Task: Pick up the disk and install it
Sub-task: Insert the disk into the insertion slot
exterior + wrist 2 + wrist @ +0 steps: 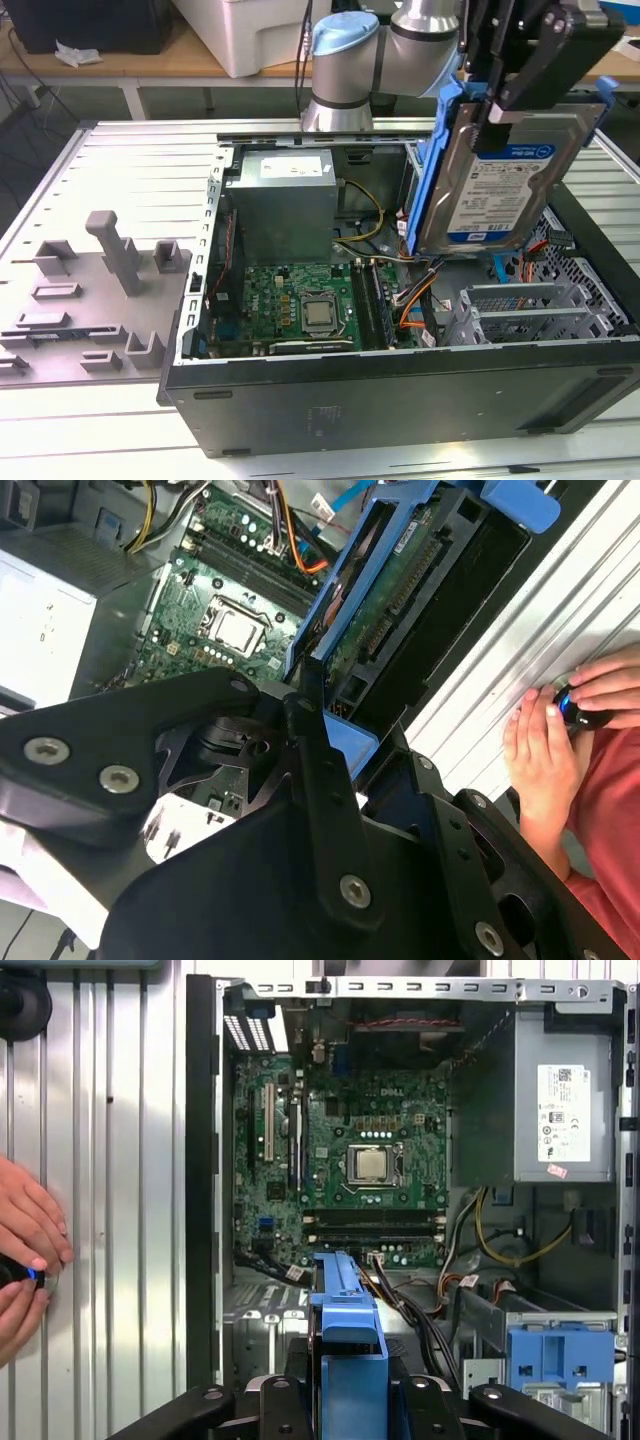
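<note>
The disk [510, 170], silver with a white-and-blue label and a blue plastic frame, hangs upright over the exterior view's right part of the open computer case [400, 410]. My gripper [505, 95] is shut on its upper edge, black fingers clamping both faces. In the second wrist view the disk [400, 610] shows edge-on with its circuit side visible, and a black finger [315, 750] presses on the blue frame. In the first wrist view the disk's blue frame [345, 1340] stands between my fingers, above the case floor beside the cables.
Inside the case lie the motherboard [300, 305], a grey power supply box [285, 200] with a white sticker, loose cables [415, 300] and a metal drive cage [530, 310]. A grey fixture plate [90, 300] lies at the exterior view's left. A person's hands [560, 730] rest on the table beside the case.
</note>
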### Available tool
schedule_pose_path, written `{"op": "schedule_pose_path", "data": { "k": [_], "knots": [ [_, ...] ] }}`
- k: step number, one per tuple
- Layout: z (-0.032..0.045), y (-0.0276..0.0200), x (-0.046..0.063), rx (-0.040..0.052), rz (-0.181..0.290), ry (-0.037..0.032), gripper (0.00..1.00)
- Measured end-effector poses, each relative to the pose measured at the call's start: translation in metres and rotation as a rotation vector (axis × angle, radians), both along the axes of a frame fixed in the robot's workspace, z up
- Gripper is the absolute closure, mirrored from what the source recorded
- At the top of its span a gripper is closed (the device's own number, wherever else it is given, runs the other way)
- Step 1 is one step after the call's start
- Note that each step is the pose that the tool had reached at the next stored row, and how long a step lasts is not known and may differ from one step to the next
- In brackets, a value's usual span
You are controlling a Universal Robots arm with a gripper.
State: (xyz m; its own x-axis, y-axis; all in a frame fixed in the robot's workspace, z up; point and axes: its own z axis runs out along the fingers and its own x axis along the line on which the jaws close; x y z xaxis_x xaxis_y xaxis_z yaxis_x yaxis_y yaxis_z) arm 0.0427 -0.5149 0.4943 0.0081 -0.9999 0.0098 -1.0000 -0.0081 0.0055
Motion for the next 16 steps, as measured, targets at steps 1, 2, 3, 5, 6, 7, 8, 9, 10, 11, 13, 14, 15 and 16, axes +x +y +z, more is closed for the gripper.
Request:
{"op": "schedule_pose_path", "data": {
  "k": [1, 2, 3, 5, 6, 7, 8, 9, 10, 11, 13, 14, 15, 16],
  "knots": [
    [0.0000, -0.0019, 0.005, 0.0023, 0.001, 0.0000, 0.64],
    [0.0000, -0.0034, 0.009, 0.0039, 0.001, 0.0000, 0.64],
    [0.0000, -0.0045, 0.011, 0.0047, 0.001, 0.0000, 0.64],
    [-0.0001, -0.0067, 0.012, 0.0050, 0.002, 0.0000, 0.64],
    [0.0000, -0.0081, 0.012, 0.0050, 0.002, 0.0001, 0.64],
    [0.0000, -0.0102, 0.012, 0.0050, 0.002, 0.0000, 0.64],
    [0.0000, -0.0126, 0.012, 0.0051, 0.002, 0.0000, 0.64],
    [0.0000, -0.0150, 0.012, 0.0050, 0.002, 0.0000, 0.64],
    [0.0000, -0.0173, 0.012, 0.0050, 0.002, 0.0000, 0.64],
    [0.0000, -0.0203, 0.012, 0.0049, 0.002, 0.0000, 0.64],
    [0.0000, -0.0230, 0.012, 0.0050, 0.002, 0.0000, 0.64],
    [0.0000, -0.0237, 0.013, 0.0049, 0.002, 0.0000, 0.64],
    [0.0000, -0.0245, 0.015, 0.0050, 0.002, 0.0000, 0.64],
    [0.0000, -0.0252, 0.018, 0.0051, 0.003, 0.0000, 0.64]
  ]
}}
